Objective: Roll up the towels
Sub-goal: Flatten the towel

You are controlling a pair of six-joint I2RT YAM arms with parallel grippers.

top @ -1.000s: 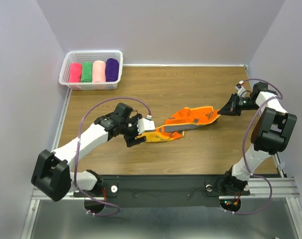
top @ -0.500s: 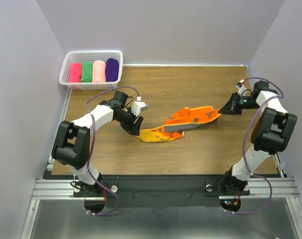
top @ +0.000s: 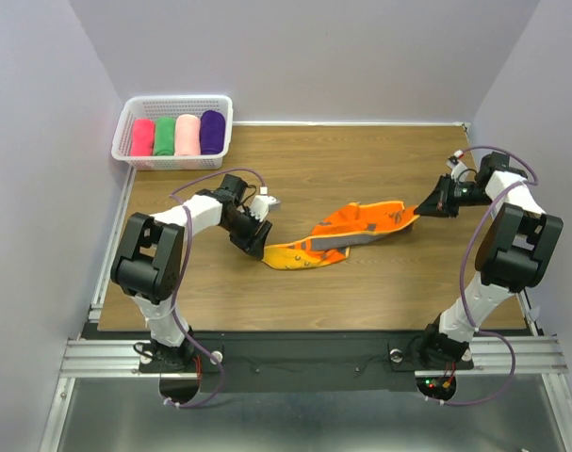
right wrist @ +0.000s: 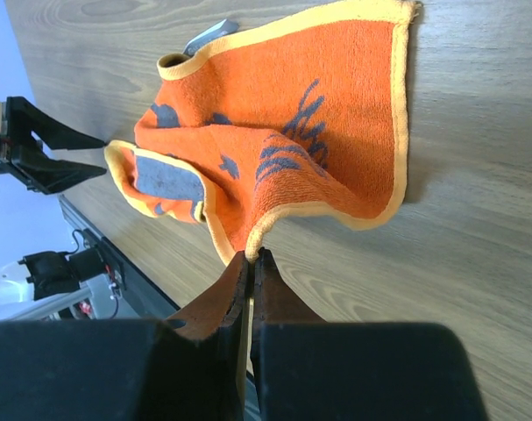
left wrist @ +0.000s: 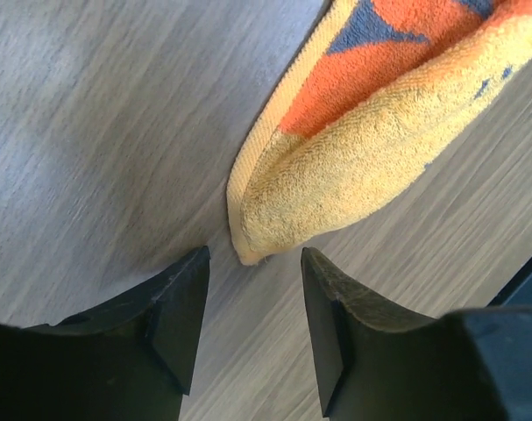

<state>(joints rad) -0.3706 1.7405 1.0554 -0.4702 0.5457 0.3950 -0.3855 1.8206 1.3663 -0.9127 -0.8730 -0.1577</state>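
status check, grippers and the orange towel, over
Left gripper open, straddling one end of orange towel. Right gripper shut on the other end. Towel bunched, unrolled. Basket of rolls well apart.

In the left wrist view the orange towel (left wrist: 362, 167) runs off the top and right edges, only its left corner showing, and the fingers of the left gripper (left wrist: 252, 281) are cut by the bottom edge. In the right wrist view the hem caught in the right gripper (right wrist: 251, 263) is hidden between its pressed fingers, and the towel's dark lettering is unreadable. From above, the near wall of the basket (top: 172, 162) hides the near ends of the rolls (top: 165, 137).
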